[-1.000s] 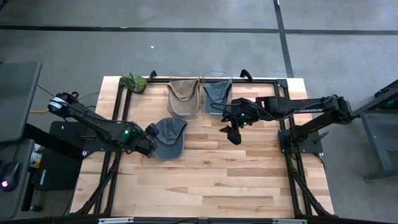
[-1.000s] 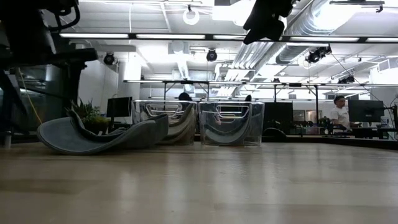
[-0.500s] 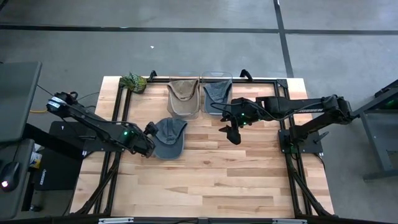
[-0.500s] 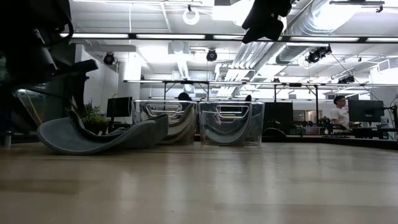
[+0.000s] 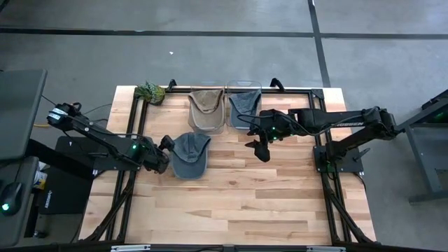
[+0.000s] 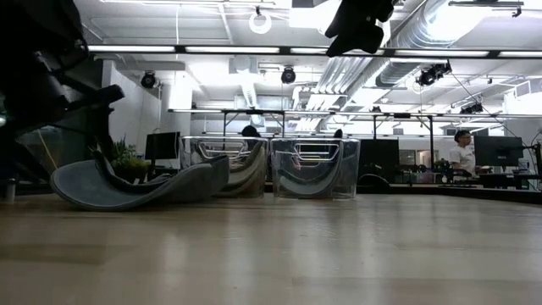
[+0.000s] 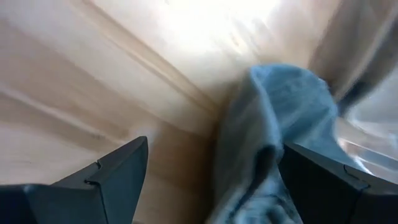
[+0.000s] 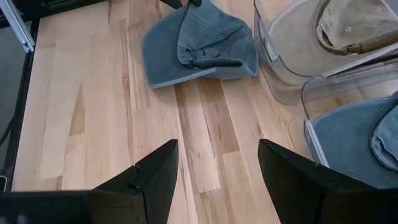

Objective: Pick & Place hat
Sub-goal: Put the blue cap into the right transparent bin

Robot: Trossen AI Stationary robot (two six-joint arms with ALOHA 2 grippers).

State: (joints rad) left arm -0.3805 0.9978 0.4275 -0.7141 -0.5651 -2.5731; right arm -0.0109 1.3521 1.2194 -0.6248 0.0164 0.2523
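Observation:
A blue-grey hat (image 5: 190, 155) lies on the wooden table left of its middle, also seen in the low view (image 6: 135, 186) and the right wrist view (image 8: 199, 50). My left gripper (image 5: 166, 145) is low at the hat's left side, open. In its wrist view (image 7: 217, 180) the hat's edge (image 7: 267, 124) lies between the two fingers, nearer one of them. My right gripper (image 5: 260, 148) hangs open, high over the table right of the middle, with nothing between its fingers (image 8: 217, 180). My left gripper stands open around the hat's left edge (image 7: 249, 168), slanting down from the table's left. I cannot tell whether either finger touches the cloth. The hat lies on the table.
Two clear bins stand at the far edge, one holding a tan hat (image 5: 206, 108), the other a blue hat (image 5: 244, 105). A small green plant (image 5: 150, 92) sits at the far left corner. Bare wood fills the near half of the table (image 5: 231, 203).
My left gripper has sunk and shifted toward the table's far edge, coming in at the hat's left side while turning a little; its fingers stay open. The hat has not moved.

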